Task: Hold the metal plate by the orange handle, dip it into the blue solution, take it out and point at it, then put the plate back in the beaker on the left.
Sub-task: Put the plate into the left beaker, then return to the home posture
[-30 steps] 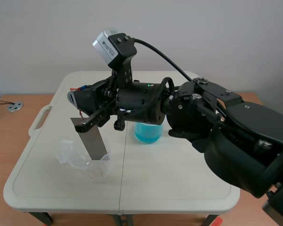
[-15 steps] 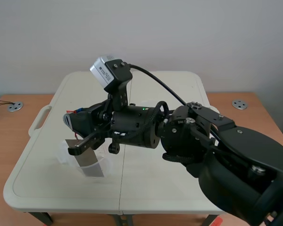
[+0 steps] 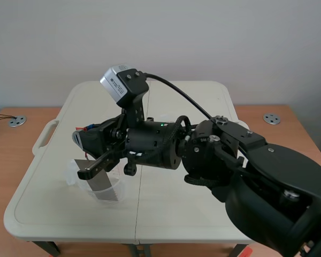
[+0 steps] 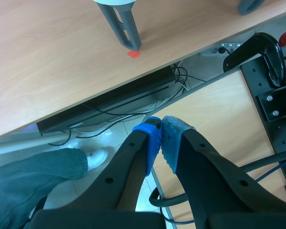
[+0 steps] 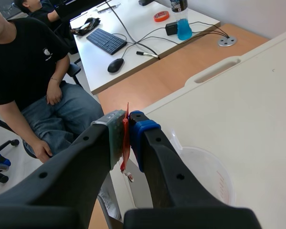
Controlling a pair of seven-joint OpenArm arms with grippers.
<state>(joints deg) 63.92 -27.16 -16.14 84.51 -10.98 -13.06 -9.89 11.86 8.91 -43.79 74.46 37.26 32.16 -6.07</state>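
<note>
Watching the scene feed, I see the right arm reaching in from the right and across the middle of the white folding table [image 3: 48, 211]. The right gripper [image 3: 89, 152] is over the table's left half. Its fingers are clamped narrow on the thin orange handle [image 5: 126, 143], which shows in the right wrist feed as a red-orange strip pinched between the two pads. From that handle the metal plate [image 3: 102, 185] hangs down, tilted a little, and its lower part sits inside the clear beaker [image 3: 74, 174] on the left of the table. I cannot tell whether the plate's bottom edge touches the beaker floor. In the right wrist feed the same beaker's rim curves just to the right of the fingers.

I cannot see the blue solution from the scene camera, since the arm's bulk covers the middle of the table.

My left gripper [image 4: 160, 138] is off the table and pointed down at the floor, its pads drawn together with nothing between them. A table leg [image 4: 123, 26] and some loose cables [image 4: 133, 117] lie ahead of it.

Beyond the table edge, the right wrist feed shows a seated person [image 5: 31, 71] in a black shirt and jeans. Further off is a desk with a keyboard [image 5: 107, 41], a mouse [image 5: 115, 65] and a bottle [image 5: 182, 21] of blue liquid.
</note>
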